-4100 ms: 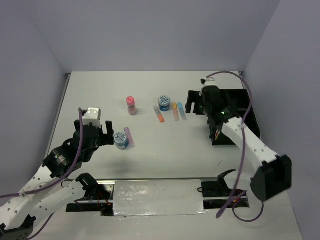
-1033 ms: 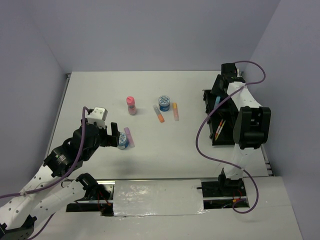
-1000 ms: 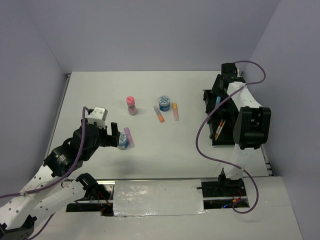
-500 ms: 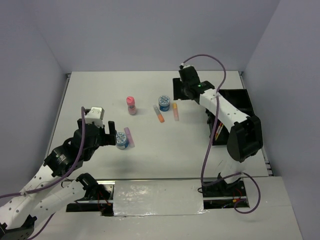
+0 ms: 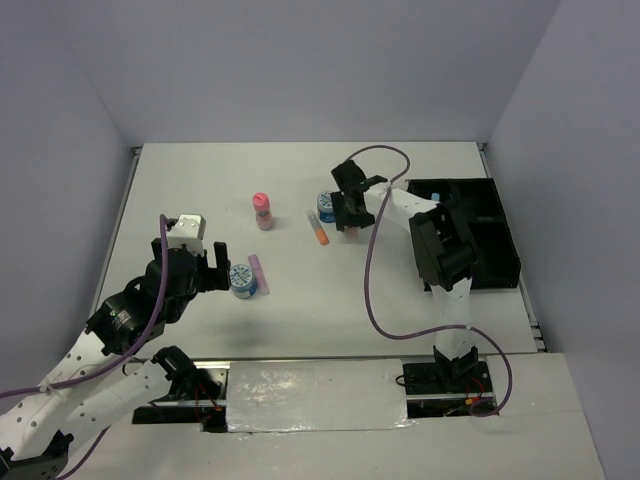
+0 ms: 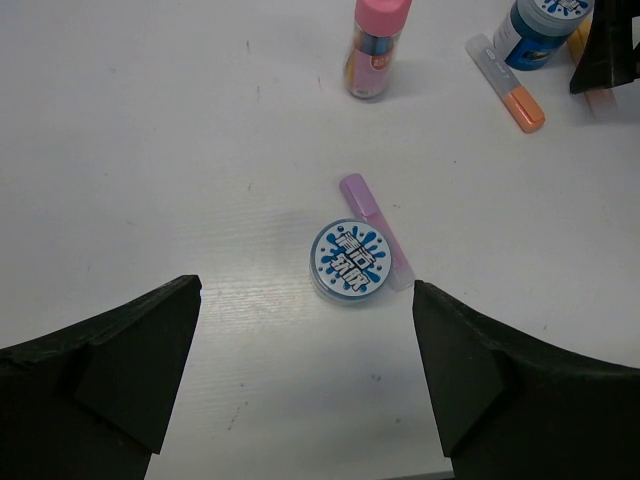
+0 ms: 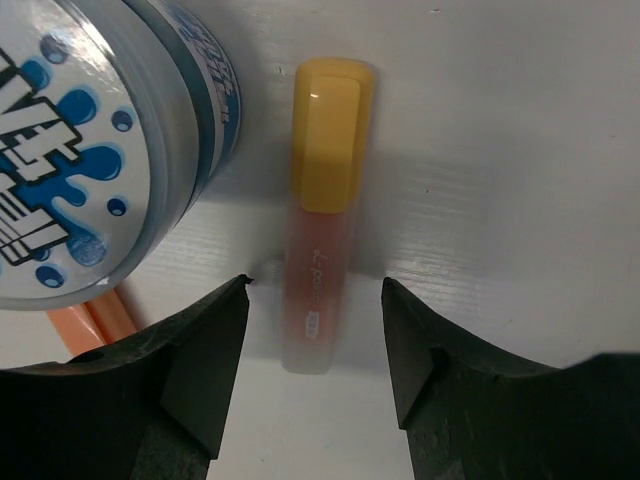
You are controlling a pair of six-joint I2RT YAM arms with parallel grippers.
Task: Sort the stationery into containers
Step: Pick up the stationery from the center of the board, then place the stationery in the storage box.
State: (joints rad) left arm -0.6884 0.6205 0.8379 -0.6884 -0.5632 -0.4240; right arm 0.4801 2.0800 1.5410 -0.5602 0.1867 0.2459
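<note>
My right gripper (image 5: 350, 216) is open and low over a short orange marker with a yellow cap (image 7: 320, 250), one finger on each side of it. A blue-white tub (image 5: 327, 205) stands just left of it and also shows in the right wrist view (image 7: 90, 150). An orange marker (image 5: 318, 232) lies beside that. My left gripper (image 5: 222, 272) is open and empty, just short of the second tub (image 6: 349, 262), which touches a purple marker (image 6: 375, 228). The pink bottle (image 5: 263, 210) stands upright behind. The black organiser tray (image 5: 495, 250) is at the right.
The right arm reaches leftwards from the tray, its cable looping over the table's middle. Purple walls close in the table at the back and both sides. A silver-taped strip runs along the near edge between the arm bases.
My right gripper has swung left from the tray, across the table, and come down open around the yellow-capped marker. The left gripper has stayed open by the tub, barely moving.
</note>
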